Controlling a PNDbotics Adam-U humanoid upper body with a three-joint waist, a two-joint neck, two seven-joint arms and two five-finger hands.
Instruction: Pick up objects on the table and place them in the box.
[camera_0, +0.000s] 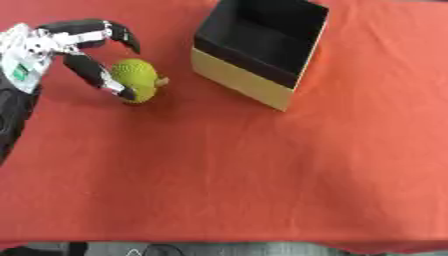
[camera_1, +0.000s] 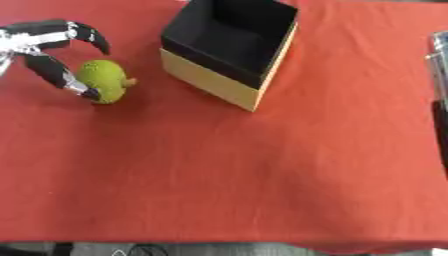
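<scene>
Left hand (camera_0: 66, 47) curls around, perhaps touching, green fruit (camera_0: 136, 80)

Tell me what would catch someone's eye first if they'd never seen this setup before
Most striking is the bright red cloth covering the whole table. At upper left, the robot's left hand curves its fingers around a bumpy yellow-green fruit-like object without clearly closing on it. Just right of that, at top centre, stands an open box, black inside with tan outer walls, apparently empty.
</scene>
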